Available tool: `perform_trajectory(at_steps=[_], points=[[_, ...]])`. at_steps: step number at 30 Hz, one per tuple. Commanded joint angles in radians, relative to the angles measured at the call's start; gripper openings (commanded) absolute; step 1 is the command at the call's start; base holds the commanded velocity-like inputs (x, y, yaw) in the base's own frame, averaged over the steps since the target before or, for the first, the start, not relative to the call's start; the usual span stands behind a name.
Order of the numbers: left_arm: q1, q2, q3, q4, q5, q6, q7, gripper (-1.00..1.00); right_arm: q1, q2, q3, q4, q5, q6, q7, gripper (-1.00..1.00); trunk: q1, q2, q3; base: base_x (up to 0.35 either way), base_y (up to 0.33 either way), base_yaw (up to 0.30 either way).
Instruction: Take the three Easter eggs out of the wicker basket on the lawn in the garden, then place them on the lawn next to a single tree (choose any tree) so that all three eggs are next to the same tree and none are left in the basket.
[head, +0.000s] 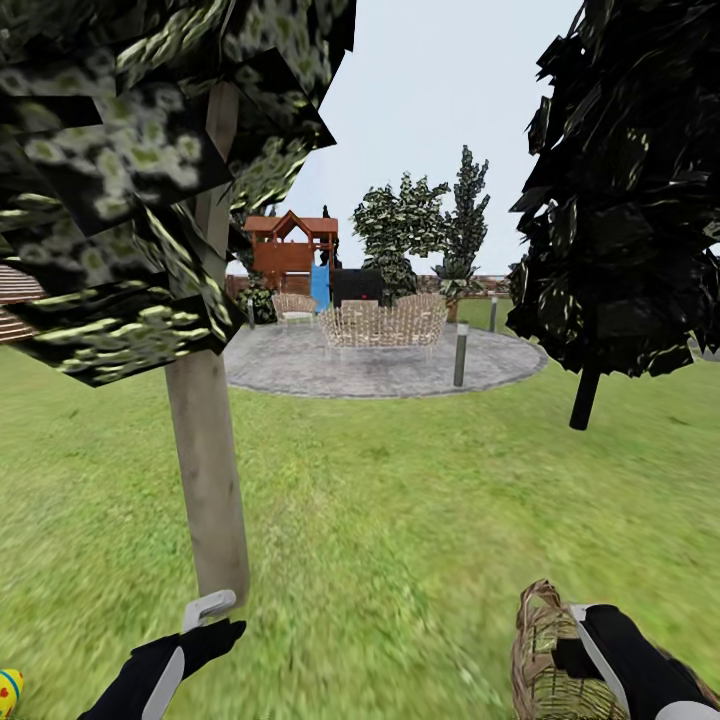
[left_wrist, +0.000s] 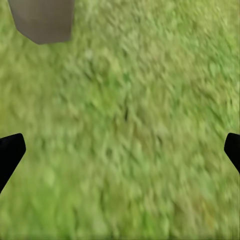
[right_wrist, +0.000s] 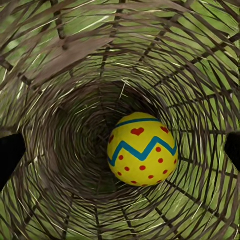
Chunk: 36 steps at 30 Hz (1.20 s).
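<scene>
Spread and empty, my left gripper (head: 205, 612) hangs over the lawn (head: 400, 520) by the tree (head: 208, 470); 1 egg (head: 8, 690) lies nearby. Right gripper (right_wrist: 120, 150), jaws wide, faces another egg (right_wrist: 142, 149) in the wicker basket (head: 545, 660). By my reckoning, the job is unfinished.

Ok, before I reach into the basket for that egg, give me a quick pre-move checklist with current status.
1. Easter egg in the wicker basket: one visible at the bottom, ok.
2. Right gripper open: fingertips wide apart at the frame edges, ok.
3. Right gripper aimed into the basket: ok.
4. Left gripper empty over the lawn: ok.
5. Egg already placed near the tree trunk: one visible at the frame edge, ok.
6. Third egg's location: cannot tell.
</scene>
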Motion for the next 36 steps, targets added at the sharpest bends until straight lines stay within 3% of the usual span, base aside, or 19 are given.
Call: perform_trajectory(at_steps=[1,9,36], points=[[0.0,0.0,0.003,-0.001,0.008,0.008,-0.003,1.0,0.0,0.0,-0.001,-0.001,-0.001,0.005,-0.002,1.0,0.004,-0.008,-0.004,0.0,0.0,0.0],[0.0,0.0,0.002,-0.001,0.008,0.007,-0.003,1.0,0.0,0.0,-0.001,0.0,-0.001,0.005,-0.002,1.0,0.034,-0.064,-0.029,0.0,0.0,0.0],[0.0,0.0,0.004,-0.001,0.008,0.007,-0.003,1.0,0.0,0.0,-0.002,0.0,-0.001,0.005,-0.002,1.0,0.047,-0.07,-0.134,0.0,0.0,0.0]])
